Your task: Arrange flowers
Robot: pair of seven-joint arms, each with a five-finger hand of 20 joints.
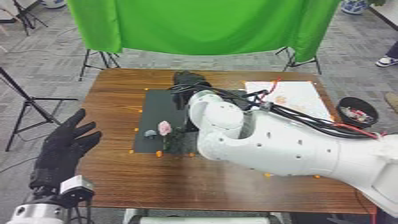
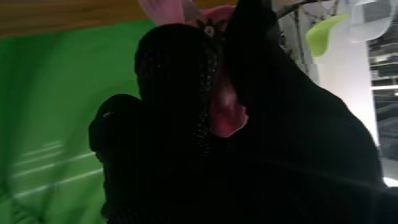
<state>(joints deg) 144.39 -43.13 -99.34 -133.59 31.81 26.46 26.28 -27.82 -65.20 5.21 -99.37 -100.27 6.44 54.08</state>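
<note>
In the head view, our white arm (image 1: pixel 271 145), if it swings low, could knock the pale-pink, green-leaved flower (image 1: pixel 164 128) on the dark mat (image 1: pixel 154 110); our black-gloved left hand (image 1: pixel 60 152) is spread. In the right wrist view, too strong squeezing may crush the deep-pink flower (image 2: pixel 228 116), pinched between the fingers of our black-gloved right hand (image 2: pixel 298 130).

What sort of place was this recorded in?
Probably a robotics lab or test room: a green cloth hangs beyond the wooden table, a black tripod stands on grey carpet tiles, and cables run along the robot's white arm.
</note>
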